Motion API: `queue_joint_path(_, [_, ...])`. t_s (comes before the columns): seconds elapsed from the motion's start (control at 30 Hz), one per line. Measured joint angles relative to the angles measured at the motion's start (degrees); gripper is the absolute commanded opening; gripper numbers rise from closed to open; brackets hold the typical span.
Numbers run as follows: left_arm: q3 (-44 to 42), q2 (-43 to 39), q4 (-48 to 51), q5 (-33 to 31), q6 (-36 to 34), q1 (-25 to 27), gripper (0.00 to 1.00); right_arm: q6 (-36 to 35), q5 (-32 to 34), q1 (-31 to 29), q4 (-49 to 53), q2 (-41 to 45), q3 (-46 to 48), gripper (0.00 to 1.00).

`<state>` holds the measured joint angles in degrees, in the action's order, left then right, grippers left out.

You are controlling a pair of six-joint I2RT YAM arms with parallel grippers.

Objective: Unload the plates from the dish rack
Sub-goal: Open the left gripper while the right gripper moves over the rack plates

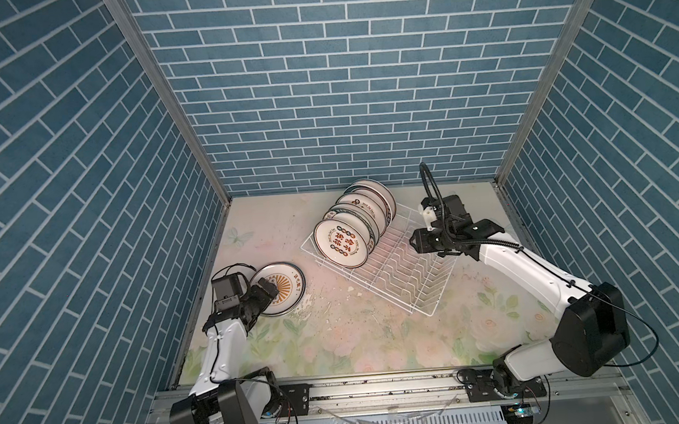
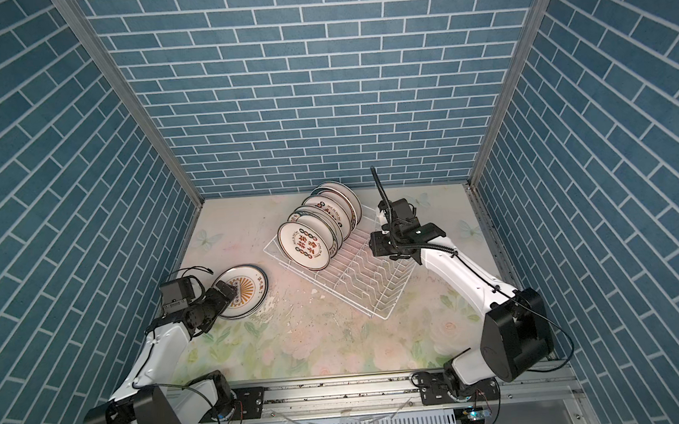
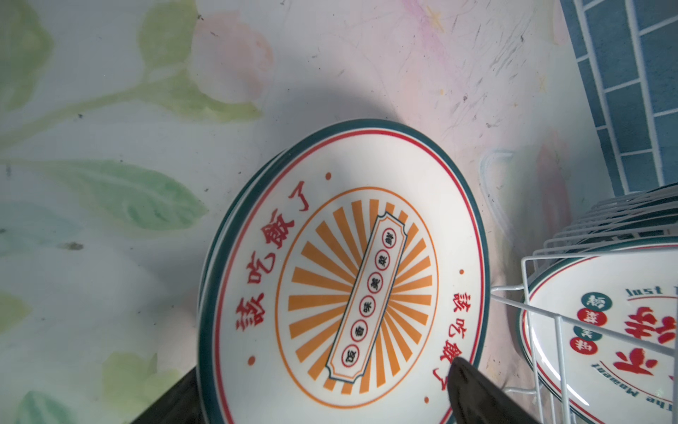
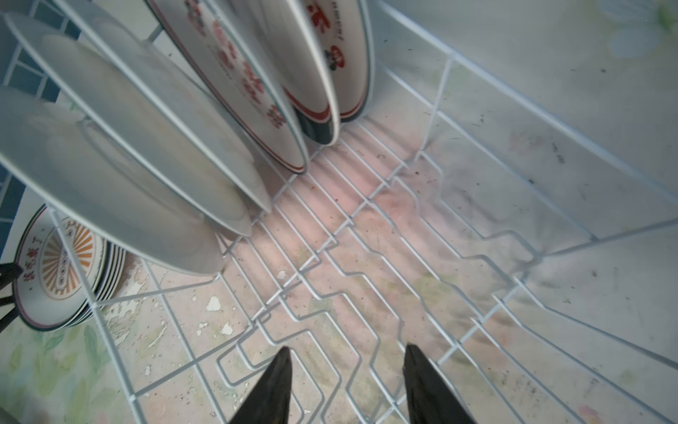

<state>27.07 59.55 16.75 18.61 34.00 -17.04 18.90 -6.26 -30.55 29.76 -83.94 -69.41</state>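
The white wire dish rack lies askew mid-table. Several plates stand on edge in its far end, while its near rows are empty. A stack of plates topped by an orange sunburst one lies flat on the table at the left. My left gripper is open over the stack's near edge, one finger above the top plate's face. My right gripper hovers open over the rack's empty wires, holding nothing.
Blue tiled walls close in the back and both sides. The floral table cover has flaked white chips near the rack. A metal rail with both arm bases runs along the front edge.
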Motion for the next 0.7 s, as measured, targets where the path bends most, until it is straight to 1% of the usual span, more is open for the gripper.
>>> queue_joint_path(0.1, [0.0,0.44,-0.85,-0.33,0.0,0.04,0.99,-1.46,0.2,-4.15,0.13,-2.75,-4.13,0.49])
queue_joint_path(0.27, [0.24,1.7,-2.47,-0.5,-0.2,0.09,0.99,-3.26,0.07,-8.59,-0.37,-5.77,-9.68,0.49])
queue_joint_path(0.5, [0.33,4.31,-6.88,-0.61,-0.11,0.83,0.99,-5.35,0.04,-10.54,-0.63,-11.74,-17.27,0.48])
queue_joint_path(0.7, [0.7,7.13,-11.3,-0.83,0.31,2.36,0.99,-6.29,0.24,-11.98,0.04,-16.13,-21.35,0.47])
